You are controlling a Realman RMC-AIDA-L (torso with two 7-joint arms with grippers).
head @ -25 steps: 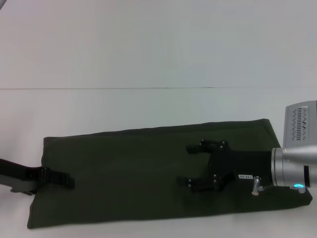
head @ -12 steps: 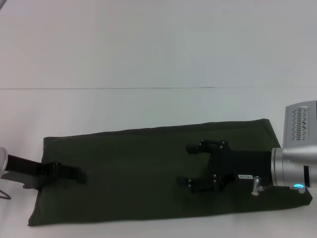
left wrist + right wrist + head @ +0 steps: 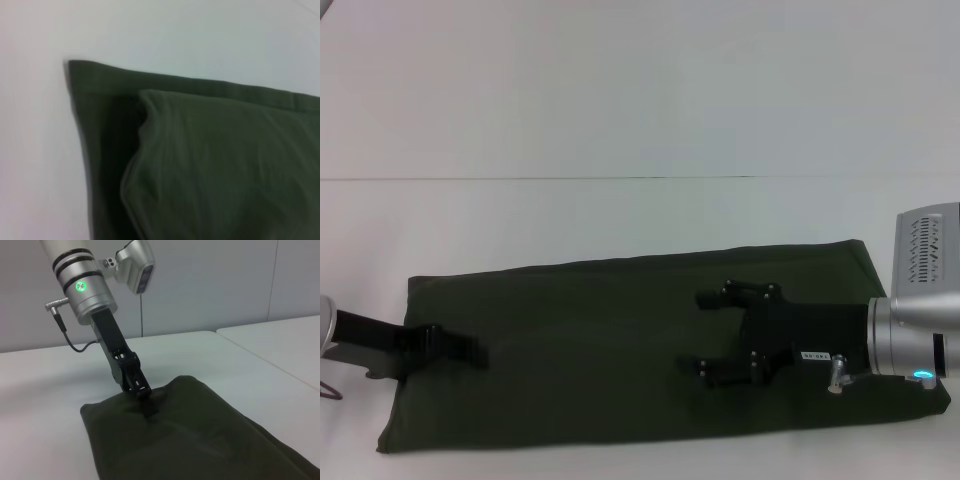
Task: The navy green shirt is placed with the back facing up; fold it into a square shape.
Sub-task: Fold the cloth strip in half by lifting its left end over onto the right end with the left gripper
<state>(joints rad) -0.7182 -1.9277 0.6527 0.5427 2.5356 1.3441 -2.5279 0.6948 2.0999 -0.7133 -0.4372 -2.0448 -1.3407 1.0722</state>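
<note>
The navy green shirt [image 3: 620, 350] lies flat on the white table [image 3: 620, 120] as a long band, already folded lengthwise; the left wrist view shows a top layer stacked on a lower one at the left end.

Left gripper [image 3: 455, 350] sits at the shirt's left short edge, tips down on the cloth. The right wrist view shows fabric puckered up at its tips, but whether it has clenched on the shirt yet, and how many layers are between its fingers, can't be told.

Right gripper [image 3: 705, 333] is over the shirt's right half, fingers [image 3: 712, 298] spread wide, released, holding nothing. Whether it touches the cloth can't be told.

Step in hand, as judged: carry the left end over toward the right end to shorten the band into a square.
- Pinch all layers, otherwise the top one peels off alone.
- Lift just enough to clear, move parallel to the long edges, land edge on edge.
- The right gripper should pin the fold line or get out of the way.

Room: the table beyond the shirt's far edge is bare. The near long edge runs close to the bottom of the head view, and the table's front edge isn't visible, so avoid dragging that way.
</note>
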